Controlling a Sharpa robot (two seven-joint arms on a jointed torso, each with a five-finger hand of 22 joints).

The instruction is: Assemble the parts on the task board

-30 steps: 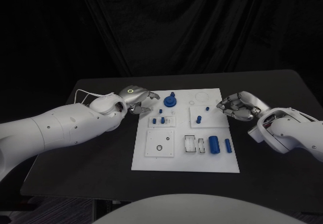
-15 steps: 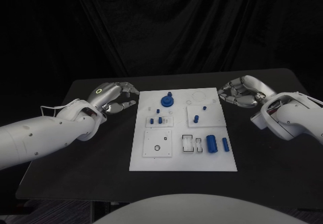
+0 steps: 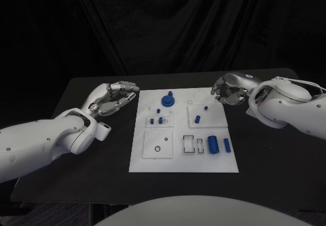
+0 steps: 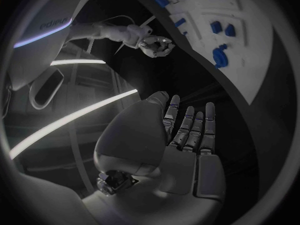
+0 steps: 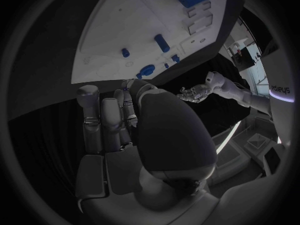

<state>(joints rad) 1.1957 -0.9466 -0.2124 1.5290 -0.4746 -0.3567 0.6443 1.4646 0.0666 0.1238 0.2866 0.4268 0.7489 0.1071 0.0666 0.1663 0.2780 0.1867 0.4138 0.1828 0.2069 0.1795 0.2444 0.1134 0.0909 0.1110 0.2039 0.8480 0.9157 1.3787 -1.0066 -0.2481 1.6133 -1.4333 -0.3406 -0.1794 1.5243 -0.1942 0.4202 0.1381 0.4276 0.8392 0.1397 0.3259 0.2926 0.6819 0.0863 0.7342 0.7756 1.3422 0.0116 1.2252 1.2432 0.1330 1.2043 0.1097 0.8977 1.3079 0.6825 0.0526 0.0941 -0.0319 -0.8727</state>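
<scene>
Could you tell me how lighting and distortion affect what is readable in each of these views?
Head view: dim room, the white task board stands out clearly, blue parts sharp. Left wrist view: fisheye bends the board's edge, bright light streaks glare beside the left hand. Right wrist view: the right hand lies in shadow.

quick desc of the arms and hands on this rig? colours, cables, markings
Both arms are smooth, glossy white shells with rounded segments. The left hand and right hand are silver metal with dark jointed gaps and many fingers. A thin white cable loops along the right arm near the wrist. The right wrist view shows grey lettering on the left arm.
</scene>
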